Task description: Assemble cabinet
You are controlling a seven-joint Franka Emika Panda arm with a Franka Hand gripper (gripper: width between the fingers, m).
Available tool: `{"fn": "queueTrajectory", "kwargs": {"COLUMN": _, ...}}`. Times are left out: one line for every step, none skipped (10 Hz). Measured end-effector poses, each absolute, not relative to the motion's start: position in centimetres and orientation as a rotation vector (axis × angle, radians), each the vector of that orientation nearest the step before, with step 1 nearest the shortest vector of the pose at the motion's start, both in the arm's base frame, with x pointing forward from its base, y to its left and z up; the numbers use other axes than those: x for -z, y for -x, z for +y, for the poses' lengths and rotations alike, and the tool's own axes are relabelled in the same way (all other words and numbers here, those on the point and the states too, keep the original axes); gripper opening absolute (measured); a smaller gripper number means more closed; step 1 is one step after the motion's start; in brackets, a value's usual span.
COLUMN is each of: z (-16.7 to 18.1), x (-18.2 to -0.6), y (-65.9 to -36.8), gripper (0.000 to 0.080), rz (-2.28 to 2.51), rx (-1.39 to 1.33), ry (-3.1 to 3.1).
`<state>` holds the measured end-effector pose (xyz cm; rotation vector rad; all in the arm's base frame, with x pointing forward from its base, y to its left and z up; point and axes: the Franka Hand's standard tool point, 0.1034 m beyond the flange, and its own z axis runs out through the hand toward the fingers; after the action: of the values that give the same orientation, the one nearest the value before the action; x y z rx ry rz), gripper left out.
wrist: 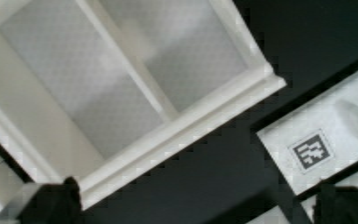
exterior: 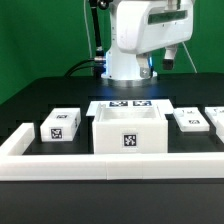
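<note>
Now: claw (exterior: 168,50) spread, empty, held high. The cabinet (exterior: 128,131) sits mid-table just behind the rail (exterior: 110,166), a closed block loose on the left, flat door panels on the right. Descend off-centre and you'll clip its thin wall, skewing it.

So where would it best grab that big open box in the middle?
Probably a side wall of the box, coming from straight above. It sits open side up, so its walls stand as thin upright rims that two fingers could straddle; the whole body looks too wide to span.
</note>
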<state>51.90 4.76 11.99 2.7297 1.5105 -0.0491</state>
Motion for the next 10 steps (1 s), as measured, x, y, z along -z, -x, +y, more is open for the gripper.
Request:
{"fn": "queueTrajectory", "kwargs": {"z": 4.8, "x": -11.8, "y": -52.0, "gripper": 0.0650, "rz": 1.508, "rx": 0.055, "ry": -2.734}}
{"fn": "queueTrajectory", "kwargs": {"z": 4.8, "x": -11.8, "y": -52.0, "gripper": 0.0650, "rz": 1.509, "rx": 0.055, "ry": -2.734}}
{"fn": "queueTrajectory", "kwargs": {"z": 4.8, "x": -11.7, "y": -52.0, "gripper": 0.0650, "rz": 1.513, "rx": 0.056, "ry": -2.732}}
{"fn": "queueTrajectory", "kwargs": {"z": 4.7, "x": -11.6, "y": -51.8, "gripper": 0.0650, "rz": 1.558, "rx": 0.057, "ry": -2.704}}
{"fn": "queueTrajectory", "kwargs": {"z": 4.4, "x": -11.3, "y": -51.2, "gripper": 0.0650, "rz": 1.621, "rx": 0.062, "ry": -2.665}}
{"fn": "queueTrajectory", "kwargs": {"z": 4.2, "x": -10.9, "y": -50.4, "gripper": 0.0650, "rz": 1.720, "rx": 0.081, "ry": -2.600}}
{"fn": "queueTrajectory", "kwargs": {"z": 4.0, "x": -10.4, "y": -50.0, "gripper": 0.0650, "rz": 1.931, "rx": 0.092, "ry": -2.446}}
{"fn": "queueTrajectory", "kwargs": {"z": 3.9, "x": -10.0, "y": -49.7, "gripper": 0.0650, "rz": 2.047, "rx": 0.073, "ry": -2.352}}
{"fn": "queueTrajectory", "kwargs": {"z": 3.8, "x": -9.9, "y": -49.8, "gripper": 0.0650, "rz": 2.104, "rx": 0.060, "ry": -2.295}}
{"fn": "queueTrajectory", "kwargs": {"z": 3.8, "x": -9.9, "y": -49.8, "gripper": 0.0650, "rz": 2.164, "rx": 0.063, "ry": -2.240}}
